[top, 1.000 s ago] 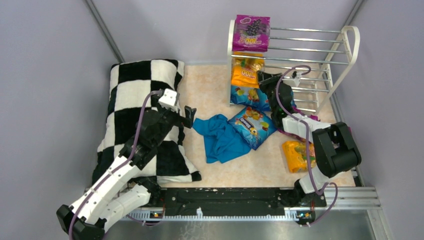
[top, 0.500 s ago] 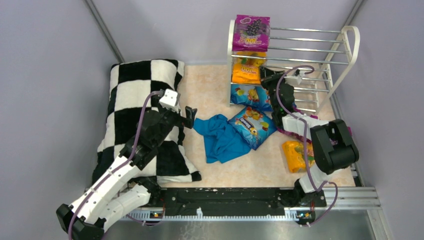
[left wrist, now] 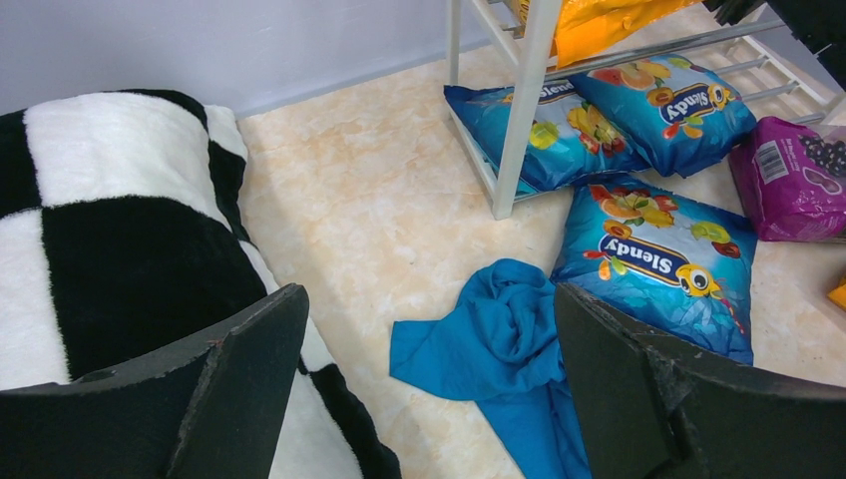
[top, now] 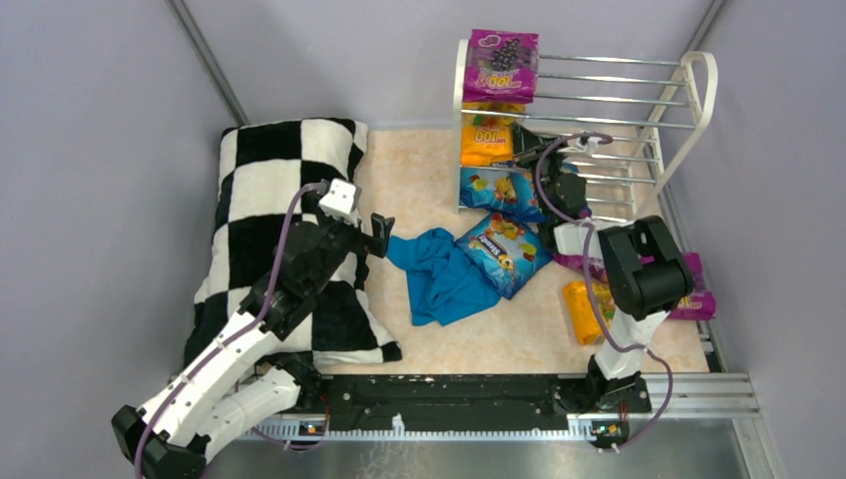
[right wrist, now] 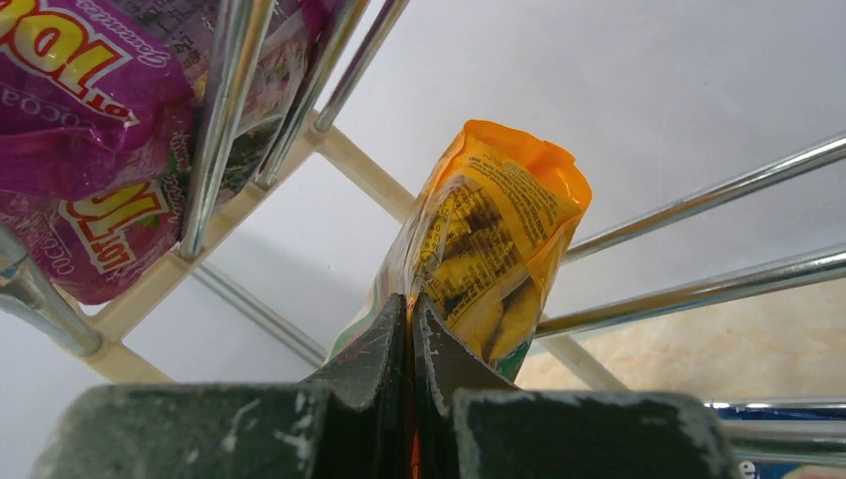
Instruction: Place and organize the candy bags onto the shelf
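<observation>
Now shelf (left wrist: 521,120): purple bag (top: 502,65) top, orange bag (top: 489,140) seemingly middle.

You have the white rod shelf (top: 688,92) standing at the back: a purple grape bag (top: 502,65) lies flat on its top tier, an orange bag (top: 489,142) sits at the middle tier, pinched by its edge in the right claw (right wrist: 409,304), and two blue bags (left wrist: 668,100) overlap on the bottom tier. On the worktop (top: 419,170) lie a loose blue bag (top: 504,251), a loose orange bag (top: 582,311) and two loose purple bags (top: 698,296).
</observation>
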You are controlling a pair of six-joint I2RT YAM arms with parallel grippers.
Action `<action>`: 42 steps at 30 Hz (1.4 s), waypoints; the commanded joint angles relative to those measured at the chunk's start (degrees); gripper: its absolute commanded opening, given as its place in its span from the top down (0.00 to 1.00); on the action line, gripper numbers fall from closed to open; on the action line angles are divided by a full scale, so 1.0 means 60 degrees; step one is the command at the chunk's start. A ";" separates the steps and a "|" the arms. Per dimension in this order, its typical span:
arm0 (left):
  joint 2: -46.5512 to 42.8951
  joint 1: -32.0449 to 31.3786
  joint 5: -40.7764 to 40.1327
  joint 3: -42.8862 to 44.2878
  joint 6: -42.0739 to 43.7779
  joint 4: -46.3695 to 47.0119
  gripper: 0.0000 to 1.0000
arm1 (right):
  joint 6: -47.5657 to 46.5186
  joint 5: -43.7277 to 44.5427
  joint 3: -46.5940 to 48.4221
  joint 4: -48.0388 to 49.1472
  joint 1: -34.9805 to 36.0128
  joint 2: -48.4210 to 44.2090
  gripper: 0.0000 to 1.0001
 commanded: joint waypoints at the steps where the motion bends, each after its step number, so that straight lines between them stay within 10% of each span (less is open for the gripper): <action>1: -0.0154 -0.0036 -0.0029 -0.0097 0.0004 0.0558 0.01 | -0.0291 0.0848 0.0242 0.2371 0.0252 0.0301 1.00; 20: -0.0165 -0.0085 -0.0012 -0.0087 0.0030 0.0527 0.01 | -0.0272 0.0155 0.0734 -0.1129 0.0150 0.0652 0.97; 31: -0.0153 -0.0103 -0.0024 -0.0095 0.0048 0.0521 0.01 | -0.0615 0.1237 0.0243 -0.4085 0.0147 -0.1009 0.36; 42: -0.0197 -0.0109 0.0000 -0.0074 0.0063 0.0492 0.01 | -0.1641 0.1409 -0.0370 -0.7457 0.0149 -0.3334 0.21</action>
